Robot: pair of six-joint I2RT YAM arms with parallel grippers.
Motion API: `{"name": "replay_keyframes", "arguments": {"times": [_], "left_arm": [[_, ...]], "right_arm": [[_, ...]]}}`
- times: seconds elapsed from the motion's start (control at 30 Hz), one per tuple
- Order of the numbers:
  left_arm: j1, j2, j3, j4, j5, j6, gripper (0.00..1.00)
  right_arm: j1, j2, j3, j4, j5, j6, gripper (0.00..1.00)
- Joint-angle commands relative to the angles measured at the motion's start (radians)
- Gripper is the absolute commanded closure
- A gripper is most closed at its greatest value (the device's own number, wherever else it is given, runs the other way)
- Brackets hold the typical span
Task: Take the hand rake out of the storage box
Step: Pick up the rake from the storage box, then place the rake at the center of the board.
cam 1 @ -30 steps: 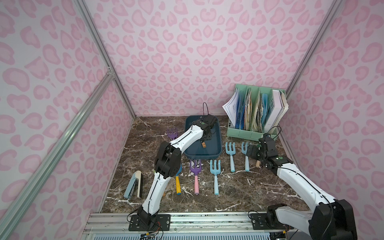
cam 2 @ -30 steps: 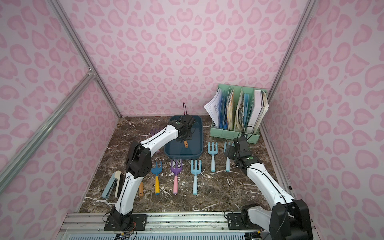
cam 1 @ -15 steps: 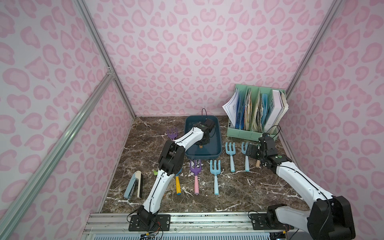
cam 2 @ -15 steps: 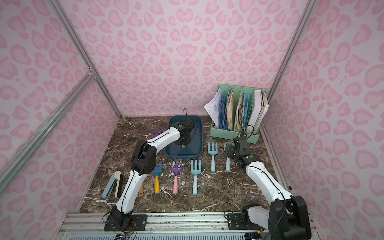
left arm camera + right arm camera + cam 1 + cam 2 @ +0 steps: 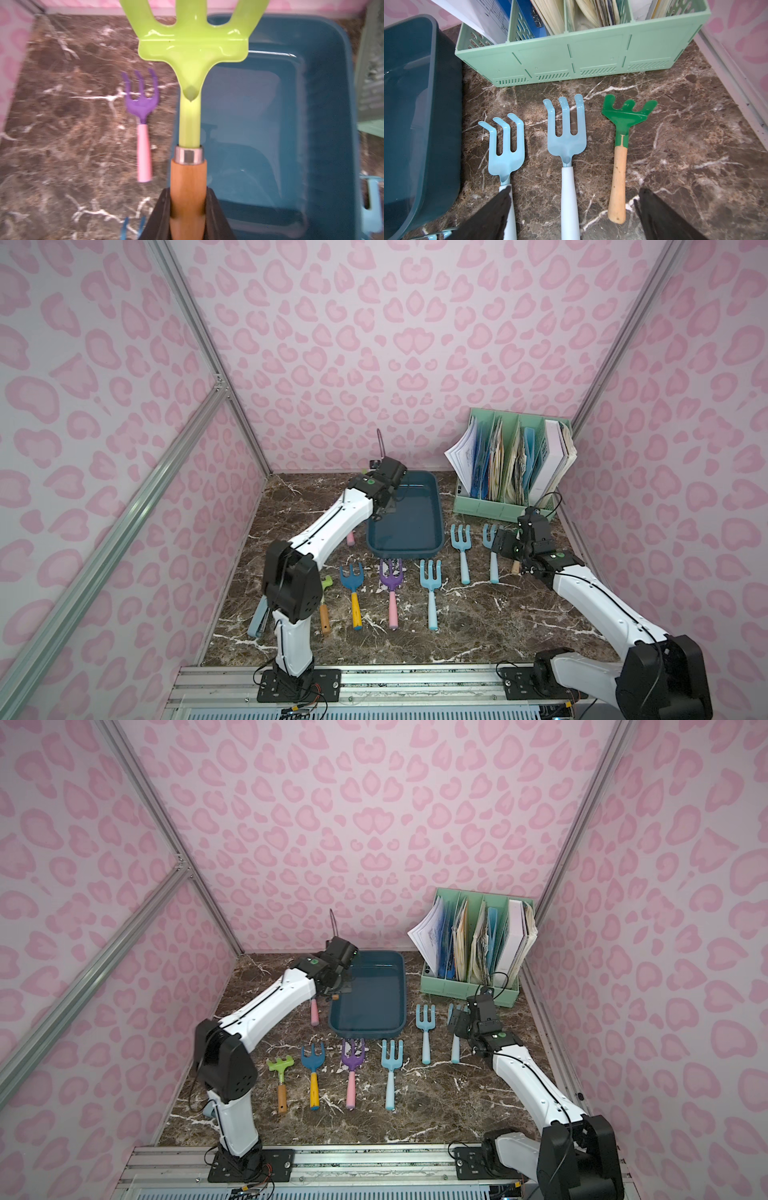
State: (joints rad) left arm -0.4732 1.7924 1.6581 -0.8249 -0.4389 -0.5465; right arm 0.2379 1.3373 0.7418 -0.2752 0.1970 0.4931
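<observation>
At the storage box (image 5: pixel 405 549), left jaws clamp one hand rake (image 5: pixel 192 47), right jaws apart; eight rakes (image 5: pixel 280 1065) (image 5: pixel 312 1058) (image 5: pixel 352 1058) (image 5: pixel 391 1056) (image 5: pixel 425 1019) (image 5: pixel 455 1050) (image 5: pixel 314 1013) (image 5: pixel 627 116) lie outside.

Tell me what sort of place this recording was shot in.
Probably a staged robot test booth rather than a real shed or office: pink patterned wall panels held in aluminium framing, a marble-look tabletop, and a metal mounting rail along its front edge.

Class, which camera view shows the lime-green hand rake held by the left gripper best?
The left wrist view: the hand rake appears close up, its wooden handle clamped in the left gripper by the storage box. In both top views the gripper largely hides it; the right wrist view misses it.
</observation>
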Motion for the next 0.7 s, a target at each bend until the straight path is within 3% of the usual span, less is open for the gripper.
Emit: {"name": "replay_keyframes", "arguments": {"times": [0.0, 0.07, 0.17, 0.27, 0.47, 0.67], "left_arm": [[0.119, -0.147, -0.232, 0.112, -0.032, 0.04, 0.89], [0.201, -0.186, -0.362, 0.194, -0.062, 0.05, 0.89], [0.296, -0.137, -0.424, 0.251, -0.017, 0.068, 0.93], [0.328, -0.047, -0.403, 0.294, 0.074, 0.114, 0.95], [0.369, 0.119, -0.302, 0.286, 0.148, 0.19, 0.96], [0.442, 0.189, -0.247, 0.183, 0.226, 0.14, 0.89]], "right_arm": [[-0.001, -0.009, -0.004, 0.05, -0.017, 0.004, 0.02], [-0.001, -0.012, -0.01, 0.057, -0.022, 0.005, 0.02], [-0.001, -0.003, -0.005, 0.056, -0.012, 0.006, 0.02], [0.0, 0.006, 0.0, 0.046, -0.002, 0.009, 0.02], [0.0, 0.007, -0.004, 0.051, 0.001, 0.009, 0.02], [0.0, 0.035, 0.007, 0.047, 0.011, 0.01, 0.02]]}}
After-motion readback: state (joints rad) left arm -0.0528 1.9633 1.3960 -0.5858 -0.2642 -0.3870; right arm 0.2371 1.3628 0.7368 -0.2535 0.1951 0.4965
